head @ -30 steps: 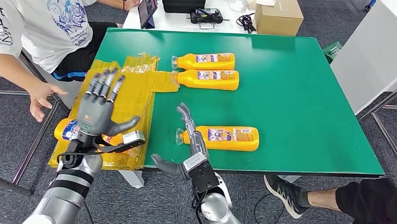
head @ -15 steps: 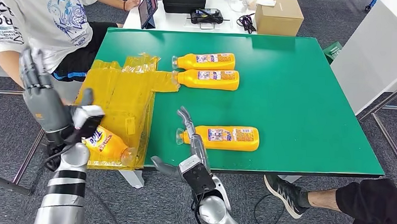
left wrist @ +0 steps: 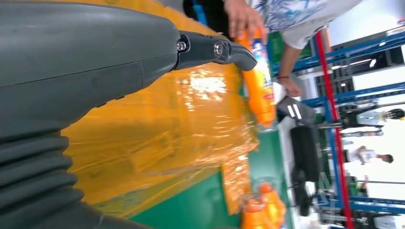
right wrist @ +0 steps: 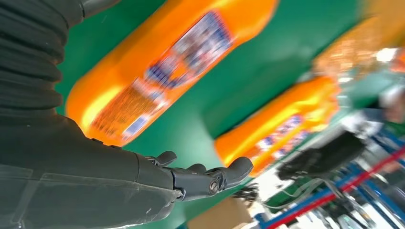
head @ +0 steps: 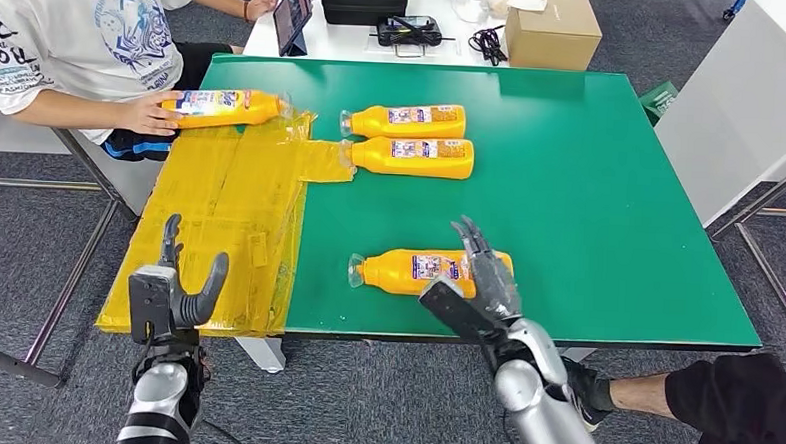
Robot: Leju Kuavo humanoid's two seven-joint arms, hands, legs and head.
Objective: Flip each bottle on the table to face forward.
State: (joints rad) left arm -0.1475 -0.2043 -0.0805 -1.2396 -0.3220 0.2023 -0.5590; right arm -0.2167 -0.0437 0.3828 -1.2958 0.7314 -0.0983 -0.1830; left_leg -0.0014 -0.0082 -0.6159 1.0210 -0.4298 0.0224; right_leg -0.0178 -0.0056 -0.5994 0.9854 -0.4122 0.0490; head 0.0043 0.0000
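Three orange bottles lie on their sides on the green table point(head: 611, 191): two side by side at the back point(head: 403, 120) point(head: 412, 156) and one near the front edge point(head: 417, 270) point(right wrist: 157, 71). A person's hand point(head: 151, 113) holds a fourth bottle point(head: 219, 106) point(left wrist: 258, 81) at the far left, on the yellow plastic sheet point(head: 240, 205). My right hand point(head: 482, 276) point(right wrist: 95, 181) hovers open at the near bottle's base end, fingers stretched out. My left hand point(head: 181, 288) point(left wrist: 95, 71) is open and holds nothing, high above the sheet's near corner.
A cardboard box point(head: 550, 31), a tablet point(head: 291, 15) and a black case point(head: 364, 1) sit on the white table behind. A person sits at the far left; another person's leg point(head: 721, 407) lies at the lower right. A white panel point(head: 745, 97) stands on the right.
My left hand has dropped back to the near corner; the person now holds the bottle that lay beside that hand at the far left. My right hand moved from the near bottle's neck to its base.
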